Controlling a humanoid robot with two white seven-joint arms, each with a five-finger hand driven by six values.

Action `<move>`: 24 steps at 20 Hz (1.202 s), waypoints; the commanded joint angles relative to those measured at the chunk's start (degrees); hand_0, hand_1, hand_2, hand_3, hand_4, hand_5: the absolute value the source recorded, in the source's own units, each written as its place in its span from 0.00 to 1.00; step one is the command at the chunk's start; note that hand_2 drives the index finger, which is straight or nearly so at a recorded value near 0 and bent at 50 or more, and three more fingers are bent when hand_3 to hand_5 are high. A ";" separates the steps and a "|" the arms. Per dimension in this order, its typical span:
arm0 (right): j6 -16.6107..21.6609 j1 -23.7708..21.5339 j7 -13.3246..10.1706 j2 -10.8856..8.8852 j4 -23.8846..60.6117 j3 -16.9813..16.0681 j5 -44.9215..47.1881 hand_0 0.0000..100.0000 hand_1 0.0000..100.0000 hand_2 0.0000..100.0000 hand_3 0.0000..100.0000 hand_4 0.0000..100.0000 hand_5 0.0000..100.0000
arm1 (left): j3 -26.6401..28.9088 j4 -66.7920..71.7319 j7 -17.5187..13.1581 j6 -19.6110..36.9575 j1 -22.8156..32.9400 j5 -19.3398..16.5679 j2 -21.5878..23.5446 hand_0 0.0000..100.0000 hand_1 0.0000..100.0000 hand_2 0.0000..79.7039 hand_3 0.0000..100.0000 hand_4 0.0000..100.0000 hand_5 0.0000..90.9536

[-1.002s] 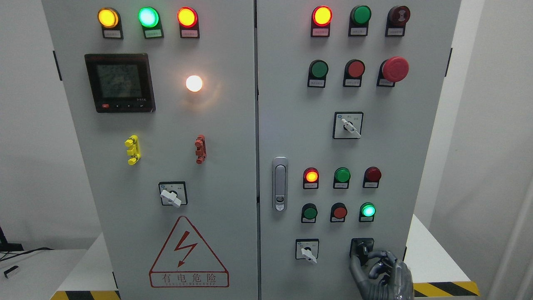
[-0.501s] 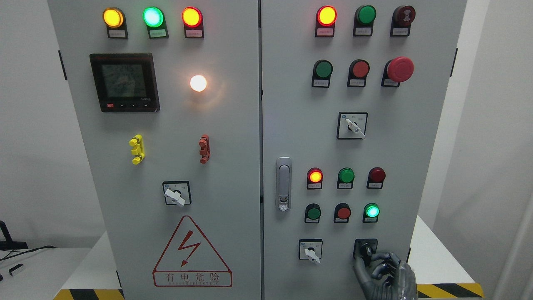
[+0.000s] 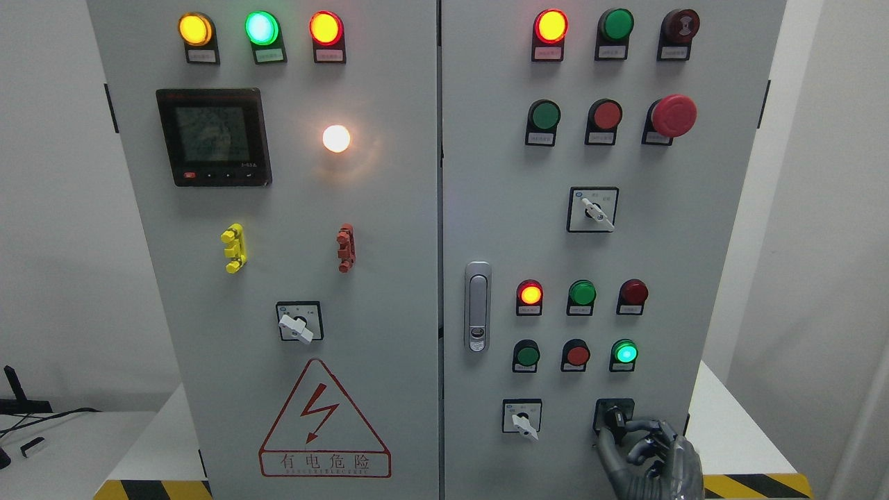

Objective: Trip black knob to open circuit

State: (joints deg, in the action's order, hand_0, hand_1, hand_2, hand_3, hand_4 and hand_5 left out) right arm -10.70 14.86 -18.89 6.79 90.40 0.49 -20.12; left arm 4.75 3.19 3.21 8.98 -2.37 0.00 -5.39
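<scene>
The black knob [image 3: 613, 417] sits in a black square plate at the lower right of the grey cabinet's right door [image 3: 667, 229]. My right hand [image 3: 617, 429], dark grey, comes up from the bottom edge just right of the knob. Its thumb [image 3: 603, 444] lies at the knob's lower left and its curled fingers [image 3: 642, 434] close in from the right, so the hand is shut on the knob. The knob's handle looks roughly upright, partly hidden by the fingers. The left hand does not show.
A white selector switch [image 3: 521, 419] sits just left of the knob. Above it are a lit green lamp [image 3: 624, 352], a red button [image 3: 576, 354] and a green button [image 3: 526, 355]. A door latch [image 3: 477, 306] lies further left. A yellow-black striped edge [image 3: 757, 483] runs at the cabinet's foot.
The whole cabinet has drifted slightly to the right in the picture. My right hand has stayed on the black knob, and the knob's angle shows no clear turn.
</scene>
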 commanded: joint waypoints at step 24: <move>1.21 -0.18 -0.27 -0.10 0.48 0.30 0.09 0.25 0.78 0.49 0.85 0.83 0.90 | 0.00 -0.03 -0.05 -0.02 0.00 -1.76 0.03 0.12 0.39 0.00 0.00 0.00 0.00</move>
State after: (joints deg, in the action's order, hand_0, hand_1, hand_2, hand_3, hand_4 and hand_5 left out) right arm -9.94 14.78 -19.16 6.76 90.69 0.07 -20.06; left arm 4.75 3.18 3.21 8.98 -2.37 0.00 -5.40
